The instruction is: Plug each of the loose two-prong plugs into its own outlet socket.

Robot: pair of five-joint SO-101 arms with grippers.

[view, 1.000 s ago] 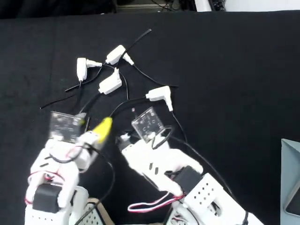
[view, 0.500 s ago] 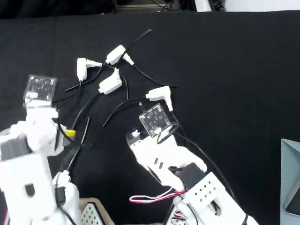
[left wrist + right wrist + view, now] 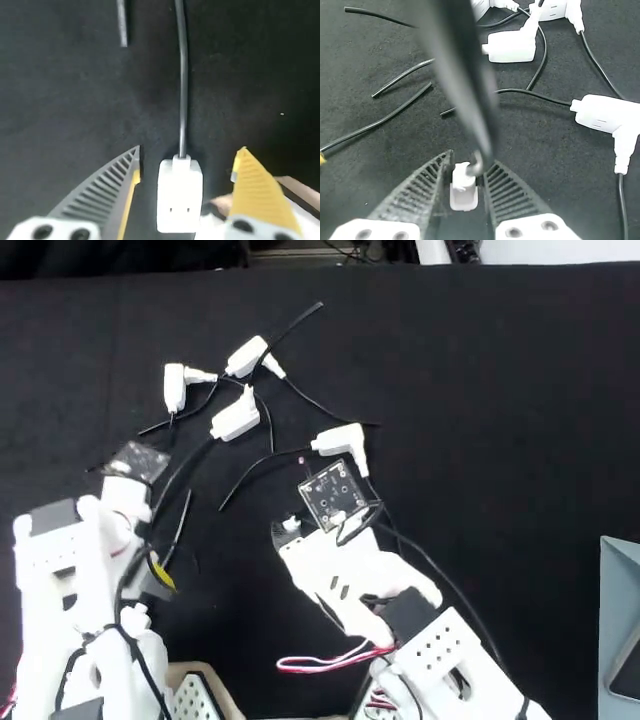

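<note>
No text, number, label or sign can be read on anything shown.
</note>
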